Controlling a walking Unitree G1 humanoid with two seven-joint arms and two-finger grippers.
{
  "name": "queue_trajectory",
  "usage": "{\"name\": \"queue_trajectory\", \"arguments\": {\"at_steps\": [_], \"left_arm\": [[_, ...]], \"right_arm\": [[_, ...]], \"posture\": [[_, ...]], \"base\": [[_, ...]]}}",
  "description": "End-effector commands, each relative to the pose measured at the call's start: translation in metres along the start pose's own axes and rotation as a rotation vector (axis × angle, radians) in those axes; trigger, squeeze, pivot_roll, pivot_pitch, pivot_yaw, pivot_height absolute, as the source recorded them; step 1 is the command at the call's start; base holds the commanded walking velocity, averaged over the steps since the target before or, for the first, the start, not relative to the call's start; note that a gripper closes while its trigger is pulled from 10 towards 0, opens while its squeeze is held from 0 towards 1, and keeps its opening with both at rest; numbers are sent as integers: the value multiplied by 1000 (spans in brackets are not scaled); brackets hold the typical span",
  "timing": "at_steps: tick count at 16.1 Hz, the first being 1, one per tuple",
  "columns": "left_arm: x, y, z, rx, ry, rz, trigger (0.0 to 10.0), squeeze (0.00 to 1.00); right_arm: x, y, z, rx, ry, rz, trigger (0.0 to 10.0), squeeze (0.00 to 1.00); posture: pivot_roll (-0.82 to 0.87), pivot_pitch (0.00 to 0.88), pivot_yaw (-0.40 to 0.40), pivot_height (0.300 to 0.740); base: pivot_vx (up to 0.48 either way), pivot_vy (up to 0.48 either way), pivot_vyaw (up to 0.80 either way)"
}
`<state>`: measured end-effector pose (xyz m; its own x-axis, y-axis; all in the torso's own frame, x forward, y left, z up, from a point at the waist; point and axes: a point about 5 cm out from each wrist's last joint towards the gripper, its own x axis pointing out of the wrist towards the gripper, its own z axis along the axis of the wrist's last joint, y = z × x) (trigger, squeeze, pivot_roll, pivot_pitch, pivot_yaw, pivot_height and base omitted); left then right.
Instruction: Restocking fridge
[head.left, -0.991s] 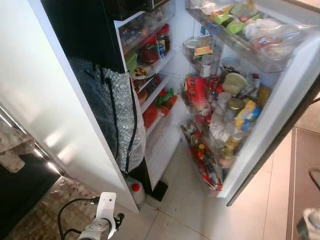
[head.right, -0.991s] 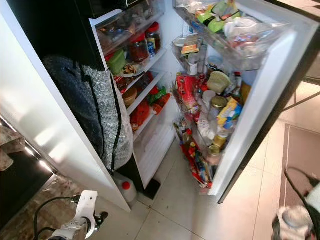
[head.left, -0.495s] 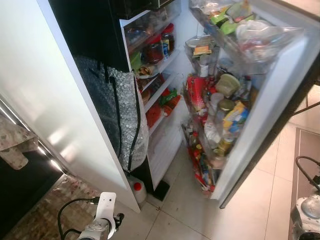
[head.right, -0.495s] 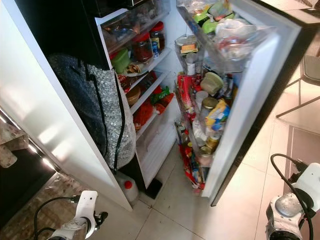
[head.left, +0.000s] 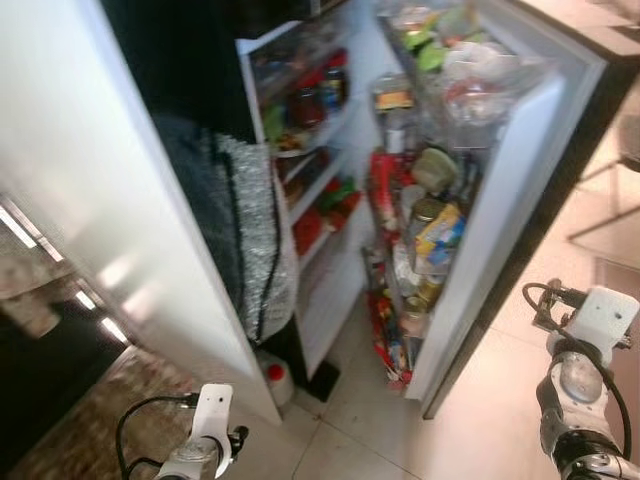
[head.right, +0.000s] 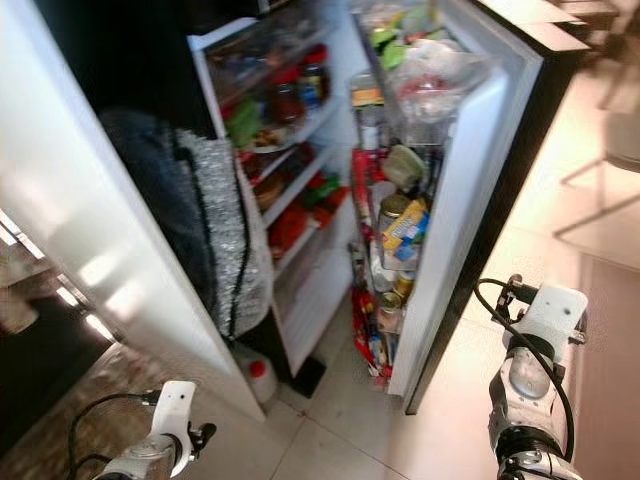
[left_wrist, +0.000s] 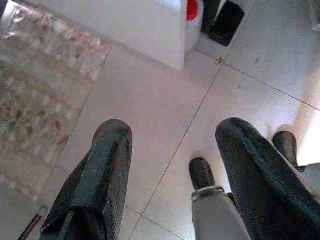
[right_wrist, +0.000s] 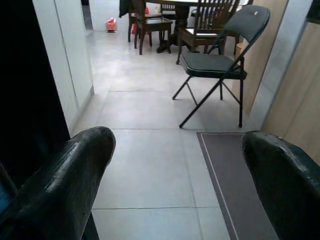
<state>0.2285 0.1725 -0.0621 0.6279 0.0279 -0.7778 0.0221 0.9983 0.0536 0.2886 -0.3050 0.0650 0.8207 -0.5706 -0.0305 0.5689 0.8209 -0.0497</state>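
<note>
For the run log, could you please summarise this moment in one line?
white fridge door: open | left pincer: open, empty | right pincer: open, empty

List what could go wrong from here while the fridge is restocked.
1. The fridge door shelves are crammed with jars and packets; a bump from the right pincer, raised and open nearby, might knock something off.
2. A white jug with a red cap stands on the floor by the fridge base, where a foot might kick it.

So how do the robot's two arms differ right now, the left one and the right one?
The left arm hangs low beside a white panel near the fridge; the right arm is raised by the open door's edge. The left tool faces floor tiles; the right faces a folding chair. Both tools are open and empty.
</note>
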Motion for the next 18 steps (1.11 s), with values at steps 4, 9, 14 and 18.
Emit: {"name": "queue_trajectory", "arguments": {"at_steps": [4, 9, 14, 18], "left_arm": [[0, 3, -2, 13, 12, 14, 10000, 0], [0, 4, -2, 13, 11, 14, 10000, 0], [0, 4, -3, 14, 11, 18, 10000, 0], [-1, 3, -3, 14, 12, 17, 10000, 0]], "right_arm": [[2, 12, 6, 35, -16, 124, 10000, 0], [5, 50, 21, 15, -42, 370, 10000, 0], [12, 78, 48, 78, -88, 524, 10000, 0], [8, 109, 75, 120, -156, 755, 10000, 0]], "posture": [[-114, 0, 81, 740], [-114, 0, 82, 740], [-112, 0, 80, 740], [-119, 0, 79, 740]], "base": [[0, 0, 0], [0, 0, 0], [0, 0, 0], [0, 0, 0]]}}
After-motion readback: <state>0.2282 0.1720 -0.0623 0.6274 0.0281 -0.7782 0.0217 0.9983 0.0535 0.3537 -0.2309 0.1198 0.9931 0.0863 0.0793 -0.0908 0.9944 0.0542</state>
